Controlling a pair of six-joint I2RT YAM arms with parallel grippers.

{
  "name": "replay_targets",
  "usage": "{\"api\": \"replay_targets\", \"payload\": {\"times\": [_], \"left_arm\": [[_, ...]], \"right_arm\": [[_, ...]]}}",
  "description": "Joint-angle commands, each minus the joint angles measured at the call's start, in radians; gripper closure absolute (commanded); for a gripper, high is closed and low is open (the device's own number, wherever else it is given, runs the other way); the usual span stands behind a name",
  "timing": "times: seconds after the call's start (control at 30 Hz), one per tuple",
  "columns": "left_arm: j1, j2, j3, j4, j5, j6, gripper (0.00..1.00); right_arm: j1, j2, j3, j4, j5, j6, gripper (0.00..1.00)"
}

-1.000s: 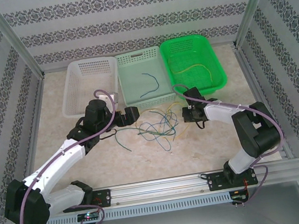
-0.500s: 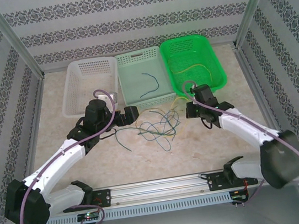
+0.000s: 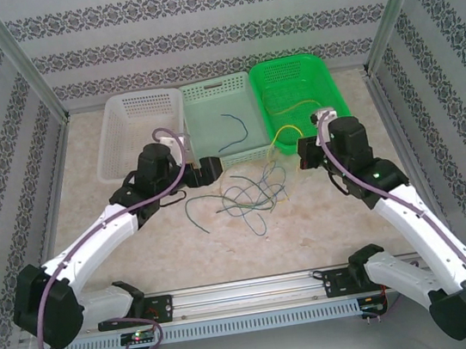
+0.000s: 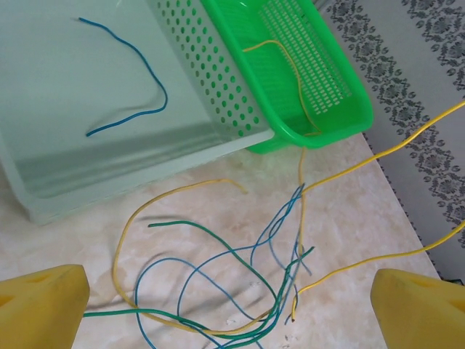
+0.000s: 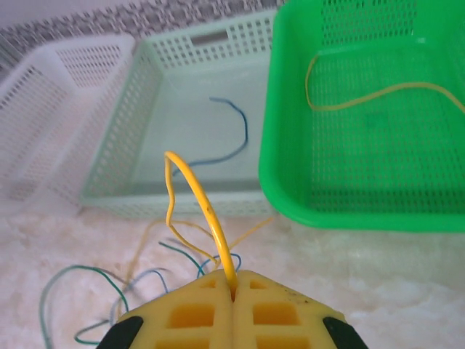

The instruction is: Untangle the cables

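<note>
A loose tangle of yellow, blue and dark green cables (image 3: 251, 194) lies on the table in front of the baskets. My right gripper (image 3: 301, 153) is raised to the right of the tangle, near the green basket's front corner. It is shut (image 5: 234, 294) on a yellow cable (image 5: 206, 211) that arcs up from the jaws and trails down into the tangle (image 5: 145, 276). My left gripper (image 3: 208, 169) hovers open at the tangle's left side, and its yellow fingers (image 4: 43, 305) frame the tangle (image 4: 247, 291) with nothing between them.
Three baskets stand in a row at the back: white (image 3: 142, 98), pale mint (image 3: 213, 84) holding a blue cable (image 3: 234, 131), and green (image 3: 287, 63) holding a yellow cable (image 3: 306, 108). Patterned walls and metal posts enclose the table.
My right arm has swung up and to the right, away from the tangle towards the green basket, drawing a yellow cable with it. My left gripper has shifted slightly forward towards the mint basket.
</note>
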Motion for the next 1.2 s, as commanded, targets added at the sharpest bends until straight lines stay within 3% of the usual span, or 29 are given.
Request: {"api": "replay_targets", "payload": {"times": [0.0,0.37,0.77,1.03,1.1,1.17], "left_arm": [[-0.034,0.028,0.05,0.054,0.042,0.034,0.0],[-0.056,0.133,0.172,0.168,0.14,0.022,0.0],[-0.144,0.353,0.357,0.167,0.247,0.164,0.04],[-0.153,0.532,0.466,0.215,0.219,0.118,0.16],[-0.157,0.573,0.511,0.181,0.226,0.127,0.25],[-0.157,0.593,0.539,0.149,0.217,0.127,0.44]], "right_arm": [[0.012,0.0,0.062,0.009,-0.05,0.019,1.0],[0.017,0.039,0.181,0.003,-0.157,0.041,1.0],[0.078,0.084,0.133,0.04,-0.21,0.066,1.0],[0.078,0.084,0.097,0.095,-0.262,0.097,1.0],[0.079,0.085,0.098,0.095,-0.282,0.096,1.0],[0.079,0.083,0.096,0.088,-0.294,0.095,1.0]]}}
